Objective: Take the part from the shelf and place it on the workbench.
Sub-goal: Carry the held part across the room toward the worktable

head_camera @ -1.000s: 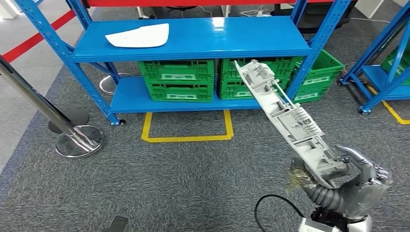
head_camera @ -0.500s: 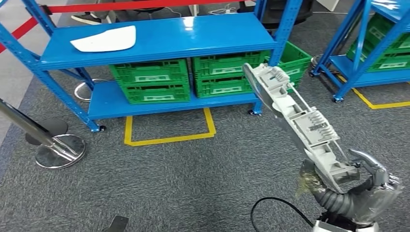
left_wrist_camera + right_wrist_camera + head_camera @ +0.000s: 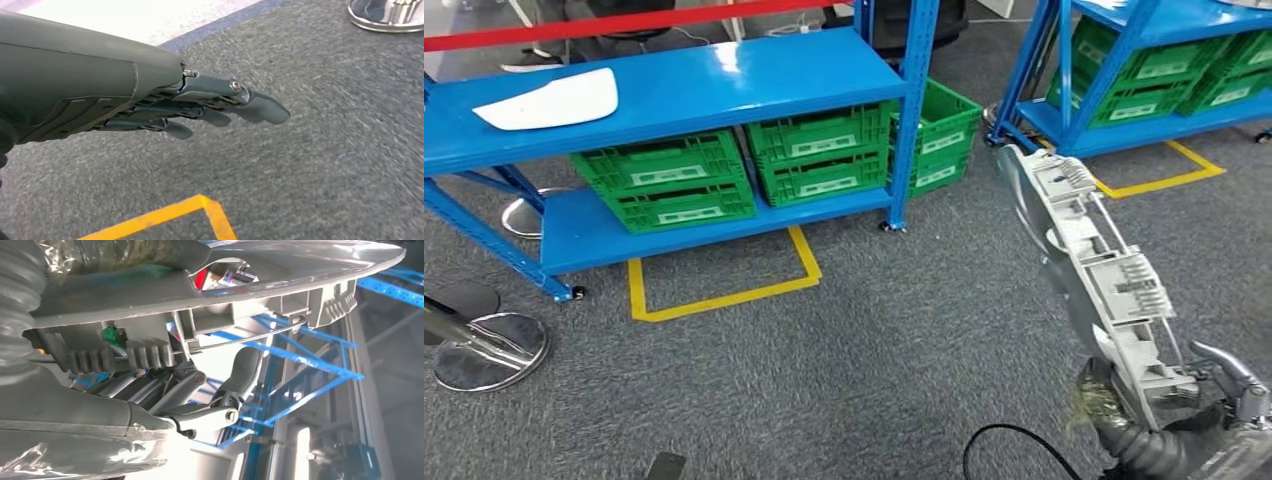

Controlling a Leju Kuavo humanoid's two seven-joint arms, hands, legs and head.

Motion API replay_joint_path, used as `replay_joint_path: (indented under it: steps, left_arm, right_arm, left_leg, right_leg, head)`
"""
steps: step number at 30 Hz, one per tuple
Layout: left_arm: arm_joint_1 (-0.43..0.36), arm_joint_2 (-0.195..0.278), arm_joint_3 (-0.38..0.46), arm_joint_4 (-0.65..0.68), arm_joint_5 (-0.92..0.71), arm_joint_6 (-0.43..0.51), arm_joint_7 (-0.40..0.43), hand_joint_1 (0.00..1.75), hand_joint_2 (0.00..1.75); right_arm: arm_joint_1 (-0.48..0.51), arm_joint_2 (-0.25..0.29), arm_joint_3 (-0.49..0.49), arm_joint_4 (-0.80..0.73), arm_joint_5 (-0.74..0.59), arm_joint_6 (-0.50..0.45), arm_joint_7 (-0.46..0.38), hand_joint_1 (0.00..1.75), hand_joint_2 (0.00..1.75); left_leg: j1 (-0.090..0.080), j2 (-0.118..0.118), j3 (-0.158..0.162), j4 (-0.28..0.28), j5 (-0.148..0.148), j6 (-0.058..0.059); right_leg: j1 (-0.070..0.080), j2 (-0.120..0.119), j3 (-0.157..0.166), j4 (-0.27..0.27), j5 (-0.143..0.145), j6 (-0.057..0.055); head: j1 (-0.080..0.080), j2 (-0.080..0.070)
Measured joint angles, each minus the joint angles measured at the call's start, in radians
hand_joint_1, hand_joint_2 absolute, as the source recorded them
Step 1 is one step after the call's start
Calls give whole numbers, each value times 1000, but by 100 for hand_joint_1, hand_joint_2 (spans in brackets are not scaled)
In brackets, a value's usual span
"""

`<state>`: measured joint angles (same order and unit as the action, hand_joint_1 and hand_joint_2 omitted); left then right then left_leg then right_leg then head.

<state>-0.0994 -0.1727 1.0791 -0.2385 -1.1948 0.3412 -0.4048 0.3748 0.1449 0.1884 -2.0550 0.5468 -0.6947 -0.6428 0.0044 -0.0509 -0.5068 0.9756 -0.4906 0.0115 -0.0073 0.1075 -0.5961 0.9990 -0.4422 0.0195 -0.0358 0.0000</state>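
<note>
A long grey plastic part (image 3: 1096,264) with ribs and a wire rod slants up from the lower right of the head view. My right hand (image 3: 1199,425) grips its lower end at the picture's bottom right corner. The right wrist view shows the part (image 3: 260,295) close up, lying across my right hand (image 3: 170,390), whose fingers curl under it. My left hand (image 3: 200,107) hangs over grey carpet with its fingers stretched out and nothing in them. A flat white part (image 3: 549,100) lies on the blue shelf (image 3: 724,85) at the upper left.
Green crates (image 3: 754,165) stand on the blue shelf's lower level. A second blue rack (image 3: 1164,60) with green crates stands at the upper right. Yellow floor tape (image 3: 724,290) marks a bay before the shelf. A chrome post base (image 3: 484,350) stands at the left. A black cable (image 3: 1009,450) loops near my right arm.
The whole scene has slid left in the head view, so the camera has turned right. More of the second rack has come into view. My right hand still holds the grey part.
</note>
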Motion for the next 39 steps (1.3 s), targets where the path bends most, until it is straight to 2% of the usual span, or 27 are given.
replay_joint_path:
  steps: [2,4,5,6,7,8,10,12,13,15,17,19,20,21,22,23,24,26,28,30,31,33,34,36,37,38,39]
  left_arm:
    - [1,-1,1,0,1,0,-1,0,175]
    - [4,0,1,0,2,1,-3,0,175]
    - [6,0,2,0,2,1,-3,0,175]
    - [7,-1,2,0,2,1,-3,0,175]
    - [7,-1,2,0,2,1,-3,0,175]
    - [6,-1,2,0,2,0,-3,0,175]
    - [4,-1,2,0,2,0,-3,0,175]
    - [3,0,3,0,3,1,-3,0,175]
    - [2,0,3,0,3,1,-3,0,175]
    - [0,0,3,0,3,2,-3,0,175]
    - [0,0,4,0,3,2,-4,0,175]
    - [2,0,6,0,3,2,-4,0,175]
    - [4,0,7,0,3,2,-5,0,175]
    - [6,0,7,0,3,2,-5,0,175]
    - [8,0,7,0,3,2,-5,0,175]
    - [8,0,8,0,3,2,-6,0,175]
    - [8,0,8,0,3,2,-8,0,175]
    - [8,3,8,0,3,2,-10,0,175]
    - [7,7,8,0,3,2,-11,0,175]
    - [6,6,9,0,3,2,-12,0,175]
    - [5,5,9,0,3,2,-12,0,175]
    - [3,4,9,0,3,3,-12,0,175]
    - [4,4,9,0,3,3,-13,0,175]
    - [7,4,9,0,3,3,-13,0,175]
    - [8,4,9,0,3,3,-13,0,175]
    - [8,3,10,0,3,3,-13,0,175]
    - [7,3,10,0,3,3,-13,0,175]
  right_arm:
    - [9,6,-9,-5,-7,0,-7,175,175]
    - [12,9,-12,-6,-12,-1,-10,175,175]
    - [14,10,-13,-6,-13,-1,-11,175,175]
    - [16,11,-14,-6,-14,-1,-11,175,175]
    - [18,11,-16,-6,-14,-1,-11,175,175]
    - [19,12,-18,-6,-15,-1,-11,175,175]
    - [19,14,-21,-6,-16,-1,-11,175,175]
    - [19,17,-25,-6,-19,-1,-13,175,175]
    - [19,18,-27,-6,-22,-1,-14,175,175]
    - [22,21,-31,-6,-26,-1,-17,175,175]
    - [23,25,-34,-6,-28,-2,-19,175,175]
    - [22,29,-36,-6,-30,-2,-20,175,175]
    - [22,30,-37,-6,-30,-2,-20,175,175]
    - [22,30,-37,-6,-30,-2,-20,175,175]
    - [23,31,-38,-6,-30,-2,-20,175,175]
    - [23,31,-39,-6,-30,-2,-20,175,175]
    - [23,32,-40,-6,-30,-2,-20,175,175]
    - [22,32,-42,-6,-30,-2,-20,175,175]
    - [20,33,-43,-5,-31,-2,-21,175,175]
    - [21,33,-44,-5,-31,-3,-21,175,175]
    - [23,33,-45,-5,-31,-3,-21,175,175]
    - [21,33,-46,-5,-30,-3,-21,175,175]
    - [19,33,-46,-5,-30,-3,-21,175,175]
    - [16,33,-46,-4,-30,-3,-21,175,175]
    - [16,33,-46,-3,-30,-3,-21,175,175]
    - [16,33,-46,-1,-30,-3,-21,175,175]
    - [16,33,-46,0,-30,-3,-21,175,175]
  left_leg:
    - [5,25,-2,-8,10,8]
    - [5,53,-7,-8,12,12]
    - [4,67,-9,-8,12,11]
    - [5,82,-11,-8,13,11]
    - [5,96,-11,-8,13,9]
    - [6,109,-10,-7,13,7]
    - [4,130,-6,-5,9,-1]
    - [-1,144,-2,-2,6,-14]
    - [-3,151,-1,-2,6,-20]
    - [1,162,1,-1,4,-32]
    - [6,129,-13,36,-30,-43]
    - [8,78,-63,152,-100,-47]
    - [8,66,-96,223,-130,-46]
    - [7,61,-122,275,-143,-44]
    - [7,59,-134,295,-136,-42]
    - [6,56,-129,275,-109,-37]
    - [6,49,-109,224,-70,-31]
    - [5,-1,-56,92,-2,-14]
    - [3,-38,-30,22,16,-5]
    - [4,-23,-27,8,14,-3]
    - [5,-10,-26,3,17,-1]
    - [9,18,-23,-8,23,7]
    - [7,33,-22,-8,23,10]
    - [5,63,-23,-8,21,12]
    - [5,77,-23,-7,20,11]
    - [5,91,-22,-7,19,9]
    - [5,102,-21,-6,17,6]
  right_leg:
    - [0,-43,-31,52,-39,11]
    - [-3,-89,-85,177,-117,24]
    - [-6,-95,-111,242,-148,31]
    - [-8,-98,-125,283,-163,36]
    - [-11,-101,-119,287,-158,40]
    - [-14,-107,-91,247,-135,43]
    - [-17,-147,0,98,-79,45]
    - [-16,-178,58,4,-54,32]
    - [-13,-179,59,-5,-54,22]
    - [-12,-157,52,-3,-49,3]
    - [-14,-136,49,-6,-41,-12]
    - [-13,-114,47,-6,-36,-21]
    - [-12,-101,45,-6,-34,-24]
    - [-10,-87,44,-6,-34,-25]
    - [-8,-73,44,-5,-33,-26]
    - [-6,-58,45,-5,-33,-26]
    - [-5,-44,46,-5,-33,-26]
    - [-4,-19,46,-3,-32,-23]
    - [-7,3,35,0,-30,-15]
    - [-10,25,23,0,-24,0]
    - [-10,15,16,4,-26,6]
    - [-7,-37,-17,61,-62,13]
    - [-7,-70,-45,118,-94,16]
    - [-10,-95,-105,246,-149,24]
    - [-12,-99,-120,278,-154,27]
    - [-13,-103,-114,270,-140,29]
    - [-14,-110,-88,224,-111,30]
  head:
    - [7,0]
    - [13,0]
    - [13,0]
    - [13,0]
    - [14,0]
    - [14,0]
    - [15,0]
    - [12,0]
    - [10,0]
    - [7,0]
    - [4,0]
    - [0,0]
    - [-1,0]
    - [-1,0]
    - [-1,0]
    - [-1,0]
    - [-1,0]
    - [0,0]
    - [-1,0]
    - [-2,0]
    - [-1,0]
    - [5,0]
    - [7,0]
    - [10,0]
    - [10,0]
    - [11,0]
    - [10,0]
